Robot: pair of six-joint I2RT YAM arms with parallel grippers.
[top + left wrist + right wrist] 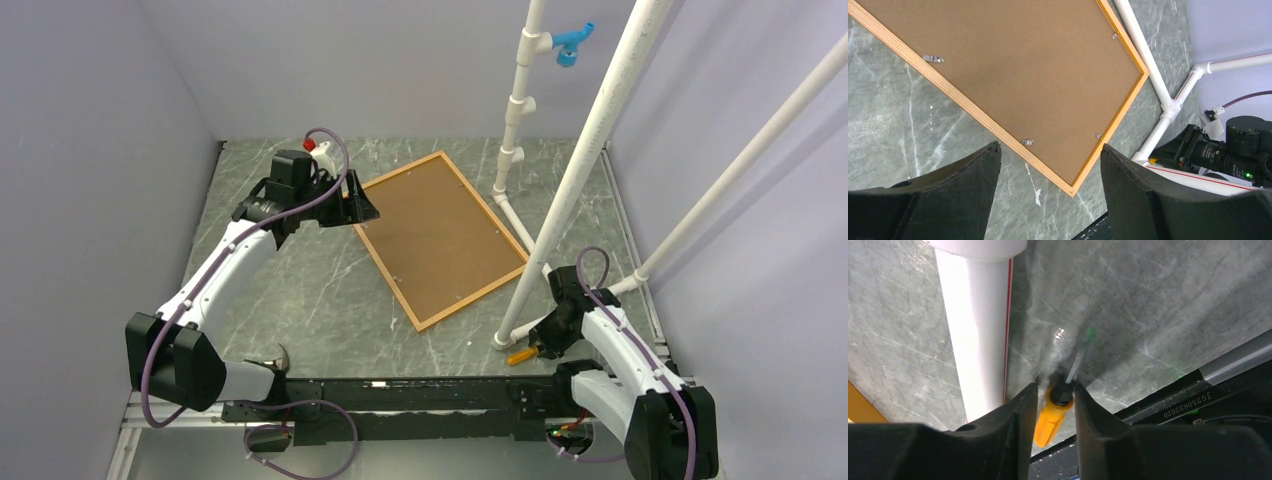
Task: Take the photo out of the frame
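Bright-orange thin rectangular picture frame [973, 106] lies flat, face down on the grey marbled bench [300, 290], plain brown backing board [440, 235] uppermost, its long axis running diagonally from far left to near right. The left gripper [1048, 150] hangs over its far-left corner, fingers spread wide and holding nothing. The right gripper [1055, 390], well apart, narrowly brackets a small orange-handled screwdriver [1050, 420]; whether it pinches is unclear.
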